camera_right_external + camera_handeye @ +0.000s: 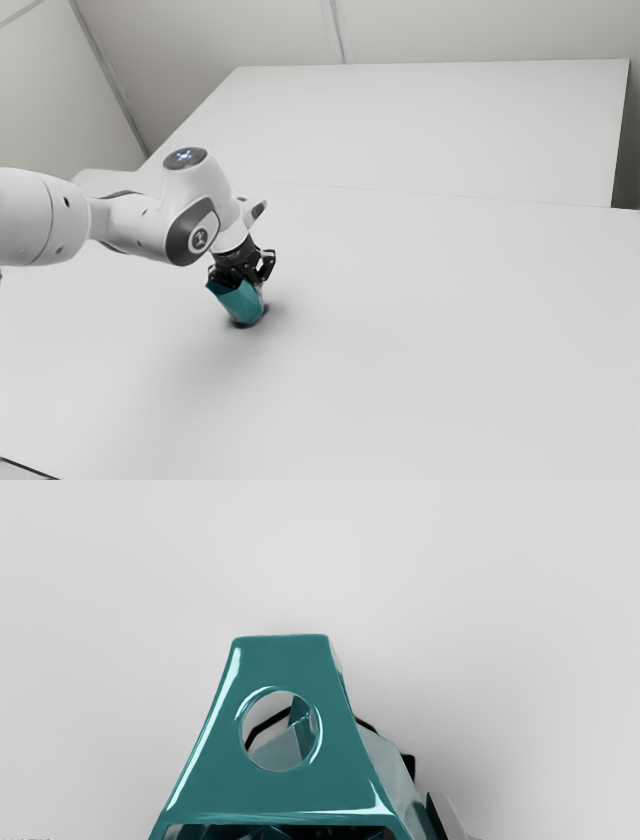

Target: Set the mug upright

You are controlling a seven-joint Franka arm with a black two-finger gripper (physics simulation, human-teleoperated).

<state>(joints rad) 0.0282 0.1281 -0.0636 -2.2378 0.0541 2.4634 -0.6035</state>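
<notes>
My gripper [240,272] is low over the table, at the upper end of the teal mug [240,302]. The mug leans, its upper end toward the exterior view's left and its lower end close to the tabletop, over a dark shadow. In the wrist view the mug [280,795] shows a glossy teal face, narrow at the far end and wider toward my hand, with a round hole through it. Part of my gripper [446,814] appears beside the mug's wide end. The mug hides much of the gripper, so its grip cannot be made out.
A wide pale table [430,330] lies under the arm and the mug. Behind it is another white surface [420,130], with light walls beyond. A dark line crosses the exterior view's lower left corner.
</notes>
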